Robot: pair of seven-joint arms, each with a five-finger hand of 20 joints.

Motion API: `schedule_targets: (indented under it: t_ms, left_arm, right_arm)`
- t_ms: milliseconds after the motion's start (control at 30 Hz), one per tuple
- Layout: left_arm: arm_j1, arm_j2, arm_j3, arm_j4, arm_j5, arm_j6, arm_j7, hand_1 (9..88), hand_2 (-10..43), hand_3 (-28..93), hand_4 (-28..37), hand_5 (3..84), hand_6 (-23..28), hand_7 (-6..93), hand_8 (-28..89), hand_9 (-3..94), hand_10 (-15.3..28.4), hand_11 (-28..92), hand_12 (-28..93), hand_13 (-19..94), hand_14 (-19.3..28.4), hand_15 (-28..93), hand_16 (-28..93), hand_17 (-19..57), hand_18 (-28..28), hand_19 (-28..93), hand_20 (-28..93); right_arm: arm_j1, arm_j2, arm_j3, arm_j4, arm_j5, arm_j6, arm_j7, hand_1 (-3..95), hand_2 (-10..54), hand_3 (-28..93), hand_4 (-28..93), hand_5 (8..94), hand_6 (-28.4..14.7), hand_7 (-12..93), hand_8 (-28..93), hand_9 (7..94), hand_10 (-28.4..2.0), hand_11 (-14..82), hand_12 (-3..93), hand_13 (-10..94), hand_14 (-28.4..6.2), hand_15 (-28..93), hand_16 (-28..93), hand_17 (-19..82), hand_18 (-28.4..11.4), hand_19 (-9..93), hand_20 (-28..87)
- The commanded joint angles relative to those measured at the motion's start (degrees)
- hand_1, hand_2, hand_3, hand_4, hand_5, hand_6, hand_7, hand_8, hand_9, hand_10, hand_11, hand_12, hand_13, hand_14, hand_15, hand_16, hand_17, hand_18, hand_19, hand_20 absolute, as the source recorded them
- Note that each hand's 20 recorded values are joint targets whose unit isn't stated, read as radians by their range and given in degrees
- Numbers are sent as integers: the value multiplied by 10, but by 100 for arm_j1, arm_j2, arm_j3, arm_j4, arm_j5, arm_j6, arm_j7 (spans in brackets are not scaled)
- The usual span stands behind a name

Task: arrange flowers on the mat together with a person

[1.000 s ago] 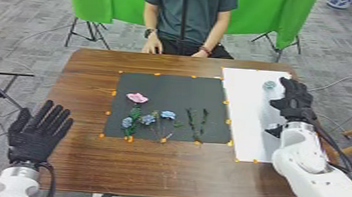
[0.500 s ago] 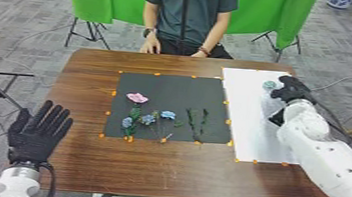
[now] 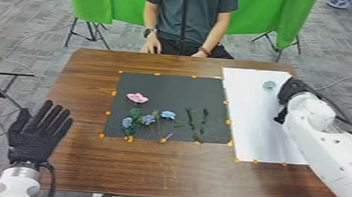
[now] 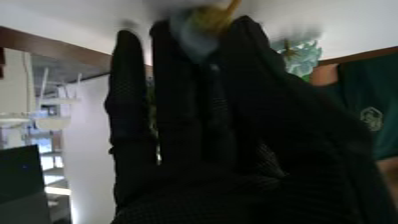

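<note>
Pale teal flower [image 3: 269, 84]: on the white sheet [image 3: 249, 121], near its far right corner, lying just to the left of my nearer hand and a touch farther out across the table
My right hand [image 3: 291, 89]: poised by the right border of the sheet, close beside the bloom; it is half open, but whether it is closing, I cannot tell
Blue-grey shape [image 4: 197, 35]: in the wrist view, it overlaps the far end of my glove, and I cannot say if it is held
Stem: the flower's long axis is not clear to me, but my right hand is already down with another flower at its fingers
Dark mat [image 3: 160, 85]: left of the sheet, the likely destination, with a pink flower [image 3: 137, 98] among the pieces laid out
My left hand [image 3: 34, 135]: fingers straight, empty, over the table's near left, well apart from the teal bloom
</note>
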Motion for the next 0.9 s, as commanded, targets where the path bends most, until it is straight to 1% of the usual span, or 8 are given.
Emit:
schedule_targets:
  t_ms: [33,100,233,367,467,600,767,900]
  left_arm:
    - [13,-52,-53,10,17,51,-82,276,106,706,-283,435,78,82,-97,402,140,152,51,295,149,275,-81,-38,114,310,65]
    - [7,-44,-67,18,21,39,-71,278,104,705,-283,434,78,81,-97,402,140,153,51,295,150,275,-81,-38,115,310,65]
    - [41,-49,-80,1,-6,52,-70,279,105,703,-283,435,78,82,-97,402,141,153,52,295,149,276,-82,-38,115,310,65]
    - [100,-49,-130,-18,-8,78,-75,276,109,703,-283,435,78,81,-97,402,141,153,51,296,148,275,-82,-38,115,310,65]
    - [81,-41,-129,-15,-22,105,-88,276,110,702,-283,435,78,81,-97,402,141,153,51,296,148,275,-82,-38,115,311,65]
    - [16,-29,-102,-2,-10,104,-123,274,111,705,-283,436,79,82,-97,403,140,155,51,296,149,275,-82,-38,115,311,65]
    - [-6,3,-85,12,11,60,-167,273,111,706,-283,436,79,82,-97,403,141,155,51,296,150,276,-82,-38,114,311,65]
    - [5,8,-107,13,16,93,-195,273,112,705,-283,436,79,81,-97,402,141,154,51,296,150,275,-82,-38,114,311,65]
  right_arm:
    - [-455,83,-343,-113,-117,870,-272,676,-95,627,-282,625,7,395,-55,761,-66,154,424,704,-21,401,364,339,-120,660,255]
    - [-576,146,-311,-318,-167,1066,-357,682,-95,630,-282,628,7,427,-49,763,-66,180,440,705,-22,431,370,329,-113,725,190]
    - [-904,407,-225,-1097,-396,1463,-707,688,-95,631,-282,634,4,434,-43,764,-71,188,445,705,-27,440,374,322,-109,772,133]
    - [-1149,576,-233,-1949,-713,1623,-1338,687,-95,636,-283,634,3,433,-39,764,-73,188,446,703,-30,439,377,323,-104,767,122]
    - [-1082,519,-395,-2283,-853,1538,-2002,686,-95,638,-283,633,3,434,-39,763,-74,187,445,703,-30,436,378,322,-100,765,119]
    - [-802,322,-817,-2208,-1432,1388,-2872,676,-95,645,-283,617,5,443,-53,751,-75,177,439,693,-26,418,378,322,-89,725,125]
    - [-329,135,-1495,-1973,-1545,1275,-3201,673,-95,646,-283,606,6,445,-63,747,-76,168,435,690,-26,406,380,327,-86,672,161]
    - [70,82,-1958,-1635,-1710,1300,-3399,671,-95,647,-283,603,5,447,-67,739,-76,162,430,684,-22,390,385,329,-84,636,182]
